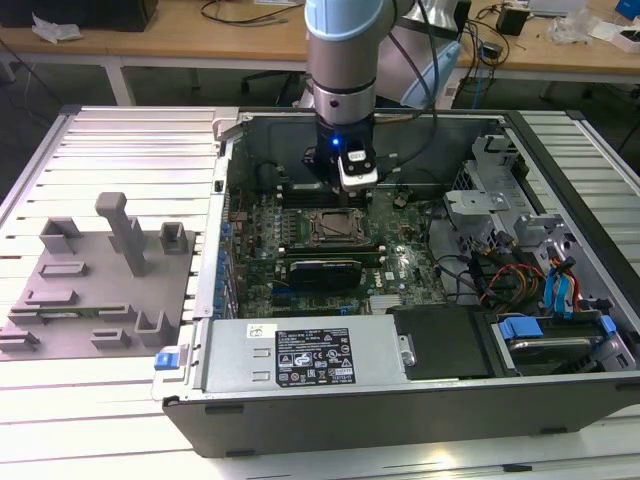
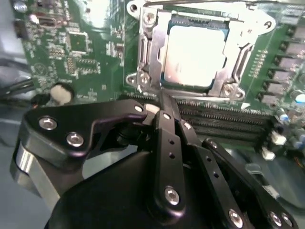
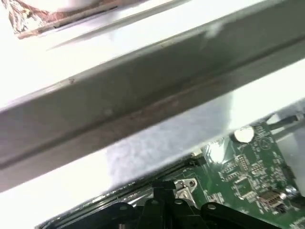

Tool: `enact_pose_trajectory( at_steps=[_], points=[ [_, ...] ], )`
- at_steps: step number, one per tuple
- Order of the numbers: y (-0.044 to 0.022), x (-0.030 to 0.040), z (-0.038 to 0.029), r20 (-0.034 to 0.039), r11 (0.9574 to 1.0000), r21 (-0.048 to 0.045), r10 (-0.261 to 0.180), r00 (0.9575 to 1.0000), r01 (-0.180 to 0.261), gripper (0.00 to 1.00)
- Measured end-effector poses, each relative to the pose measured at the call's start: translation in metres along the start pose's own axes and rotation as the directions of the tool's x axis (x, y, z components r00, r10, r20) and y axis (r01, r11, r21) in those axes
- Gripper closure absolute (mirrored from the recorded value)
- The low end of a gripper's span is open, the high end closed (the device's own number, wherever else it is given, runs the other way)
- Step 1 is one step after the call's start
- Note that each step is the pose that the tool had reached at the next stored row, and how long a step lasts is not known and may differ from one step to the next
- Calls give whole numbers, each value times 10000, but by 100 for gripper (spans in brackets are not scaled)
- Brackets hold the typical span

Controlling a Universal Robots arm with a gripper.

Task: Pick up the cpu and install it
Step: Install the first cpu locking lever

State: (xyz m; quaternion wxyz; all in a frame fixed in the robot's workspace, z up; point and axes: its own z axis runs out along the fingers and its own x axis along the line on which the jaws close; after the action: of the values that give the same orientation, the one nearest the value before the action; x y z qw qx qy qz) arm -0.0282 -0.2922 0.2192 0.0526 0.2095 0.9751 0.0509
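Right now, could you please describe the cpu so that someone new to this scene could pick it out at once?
Look inside the open computer case at the green motherboard. Near its middle sits a dark metal-framed socket, just beside the gripper. The cpu lies inside that frame: a flat square with a pale silver top, the only bright smooth plate among dark slots and green board.

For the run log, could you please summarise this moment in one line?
cpu: seated in socket | claw: shut, empty, beside socket
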Motion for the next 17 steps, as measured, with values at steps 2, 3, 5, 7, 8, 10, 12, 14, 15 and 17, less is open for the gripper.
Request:
enact_pose_trajectory(
  at_steps=[2,3,5,7,8,10,12,14,15,17],
  points=[
    [4,-2,-24,48,9999,104,-8,10000,8,89],
    [4,-2,-24,95,9998,210,-20,10000,18,89],
    [4,-2,-24,190,9991,422,-34,9998,26,89],
    [-29,-15,-27,215,9988,480,-41,9998,31,89],
    [-65,-20,-32,215,9988,481,-41,9998,31,89],
    [-153,-28,-41,215,9988,479,-42,9998,31,89],
    [-233,-30,-51,217,9988,483,-42,9998,31,89],
    [-260,-29,-54,245,9985,543,-50,9997,36,89],
    [-265,-31,-54,264,9983,585,-58,9996,42,89],
    [-274,-34,-56,332,9972,750,-84,9994,59,89]
  ],
)
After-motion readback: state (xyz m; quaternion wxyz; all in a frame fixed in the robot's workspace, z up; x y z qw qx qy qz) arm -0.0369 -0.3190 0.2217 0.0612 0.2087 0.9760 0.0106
